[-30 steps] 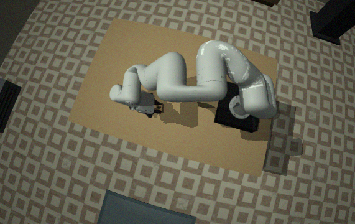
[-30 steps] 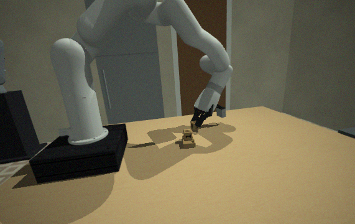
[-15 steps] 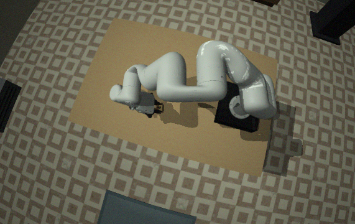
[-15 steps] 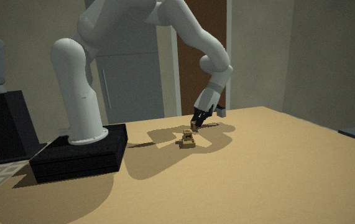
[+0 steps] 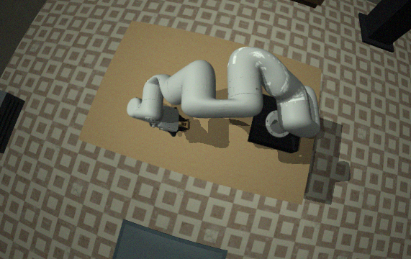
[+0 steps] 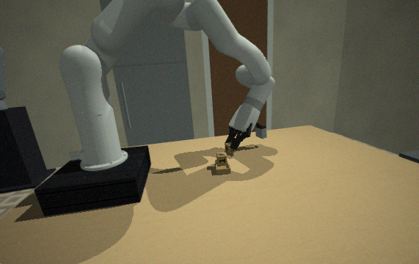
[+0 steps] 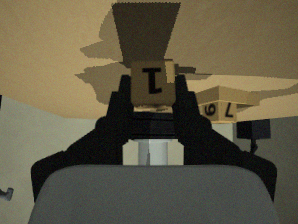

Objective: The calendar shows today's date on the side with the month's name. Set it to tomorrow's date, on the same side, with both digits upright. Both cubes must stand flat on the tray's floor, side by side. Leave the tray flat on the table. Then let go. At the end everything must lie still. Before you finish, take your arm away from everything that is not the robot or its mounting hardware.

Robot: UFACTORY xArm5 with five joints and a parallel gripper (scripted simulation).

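Claw [image 7: 153, 99] gripping tan cube [image 7: 153, 84], black "1" face showing, inverted

Arm bent low, claw [image 7: 153, 90] clamped on a cube [image 7: 152, 84].

Perhaps a kitchen, fridge [image 6: 150, 99], tiled floor [image 5: 65, 201]

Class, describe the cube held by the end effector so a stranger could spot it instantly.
Start at the white arm on its black base, and follow it down to the black end effector above the tan table. Clamped between its fingers is a small tan cube showing a dark digit 1, lifted, unlike the tray resting on the table.
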